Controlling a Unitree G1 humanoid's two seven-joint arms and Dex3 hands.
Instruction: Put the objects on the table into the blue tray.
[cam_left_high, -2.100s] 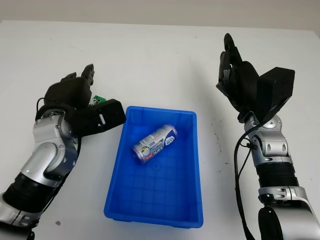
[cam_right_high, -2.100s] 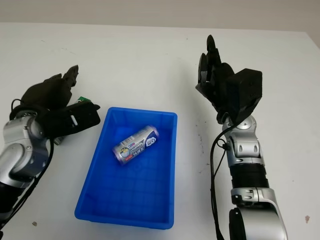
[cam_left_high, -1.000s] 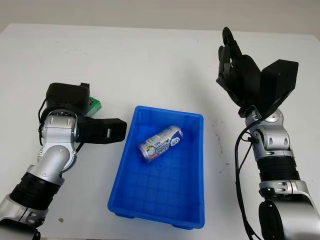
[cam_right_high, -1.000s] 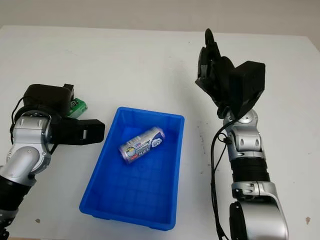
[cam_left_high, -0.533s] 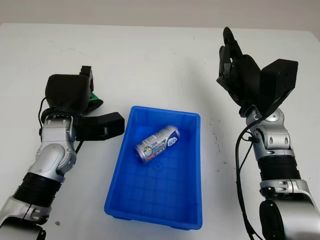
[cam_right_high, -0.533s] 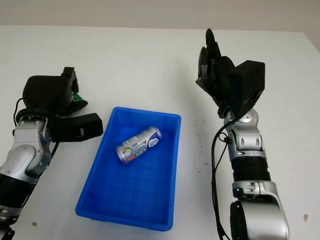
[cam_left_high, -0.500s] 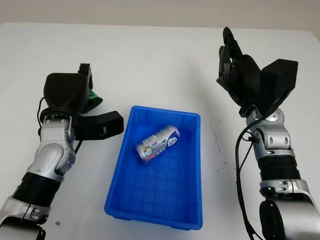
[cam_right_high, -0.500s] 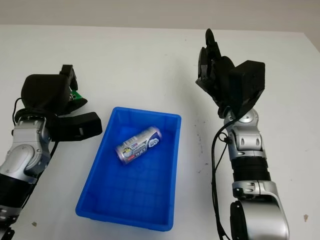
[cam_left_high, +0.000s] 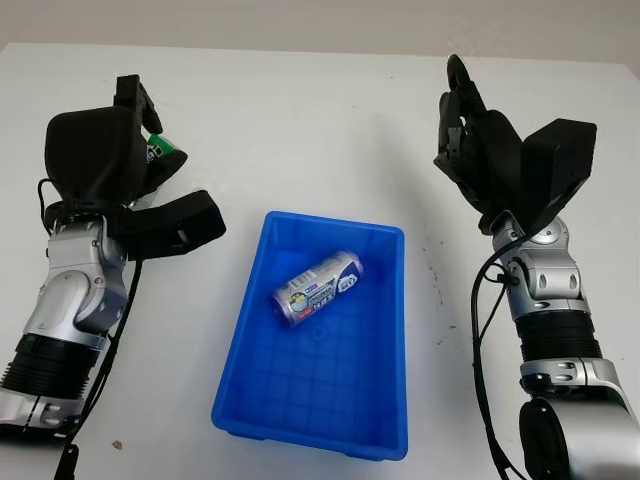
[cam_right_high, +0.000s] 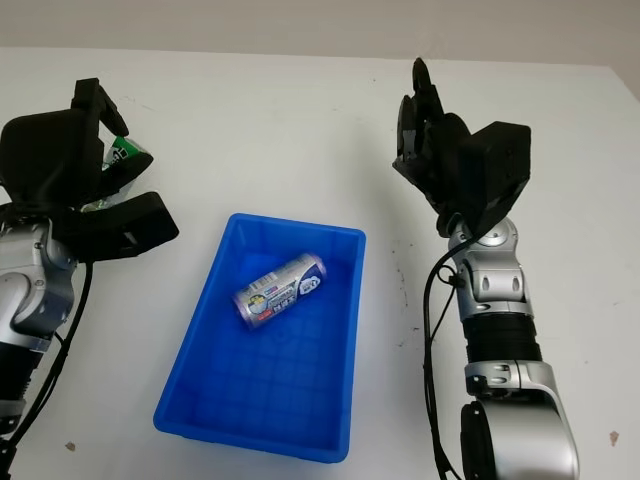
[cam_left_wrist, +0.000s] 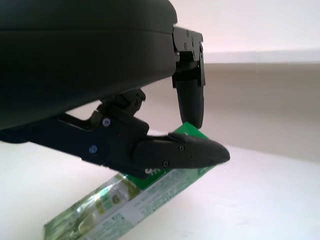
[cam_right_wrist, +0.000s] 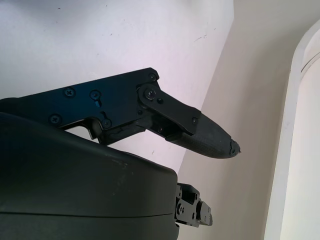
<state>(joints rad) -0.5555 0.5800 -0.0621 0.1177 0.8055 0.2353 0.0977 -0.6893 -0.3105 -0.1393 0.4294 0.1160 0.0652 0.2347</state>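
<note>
Left eye view: left hand (cam_left_high: 110, 165) is clamped on the green packet (cam_left_high: 163, 152) and now sits raised at the table's left, clear of the surface. Half a second back it was lower and closer to the blue tray (cam_left_high: 255, 405), so the lift is done and the packet is off the table (cam_left_high: 300, 120). Can (cam_left_high: 317, 288) already lies inside the tray, toward the far end. Right hand (cam_left_high: 470, 140) is parked up at the right, holding nothing, unchanged.

Right eye view: same layout; packet pokes out past the left hand's fingers, well apart from the tray's near-left wall.

Left wrist view: fingers (cam_left_wrist: 185, 150) pinch the packet's upper end, the rest hangs down tilted below them. Grip looks shallow, could slip during transport.

Right wrist view: right hand's finger extended, nothing in it.

Judgement: carry-over to the tray is next, then release.
</note>
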